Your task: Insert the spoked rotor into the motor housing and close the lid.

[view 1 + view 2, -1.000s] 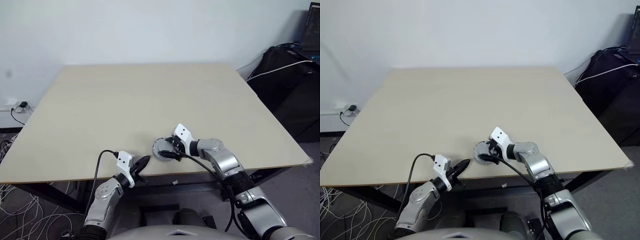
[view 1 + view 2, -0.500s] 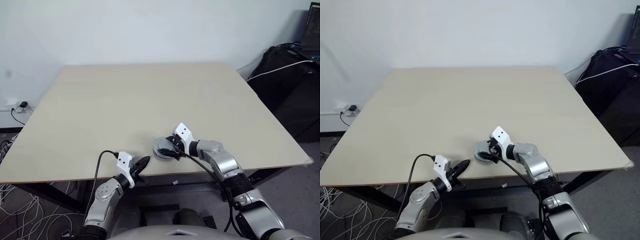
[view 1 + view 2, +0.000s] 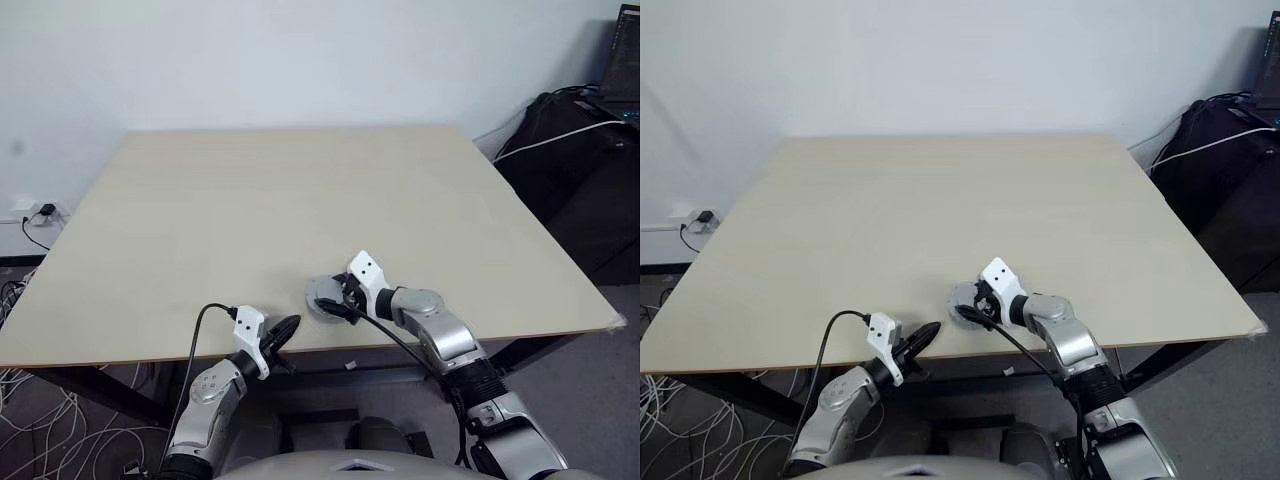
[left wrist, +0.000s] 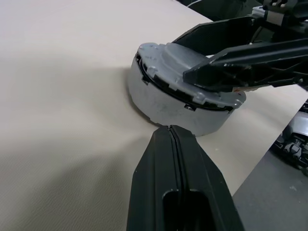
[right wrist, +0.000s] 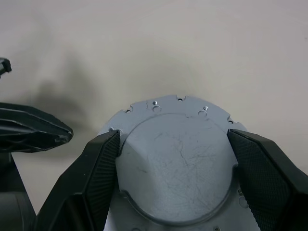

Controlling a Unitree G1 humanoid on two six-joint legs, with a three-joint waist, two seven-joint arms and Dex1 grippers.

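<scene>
**Right jaws straddle the lid's hub; left jaws pressed together beside the assembly**

Jaws first: your right gripper (image 5: 175, 168) has its two black fingers (image 5: 98, 168) spread wide, one on each side of the raised central hub of the lid (image 5: 175, 154). In the right wrist view the pads sit right against the hub's flanks; you cannot tell from the pictures whether they are truly squeezing it or only touching. Your left gripper (image 4: 172, 130) has its fingers pressed flat together with nothing between them, their shared tip just beside the silver-grey side wall of the round assembly, too close to say whether it touches.

You see the lid lying flat and level on top of a round silver-grey body (image 4: 168, 103), its hub facing straight up, so the axis of the stack stands upright from the table (image 3: 250, 200). Being round, it has no long axis across the tabletop. Small notches and holes ring the lid's rim. A dark seam runs between lid and body.

You find the stack near the table's front edge, roughly midway along it, between your two grippers. What lies under the lid is hidden.
</scene>
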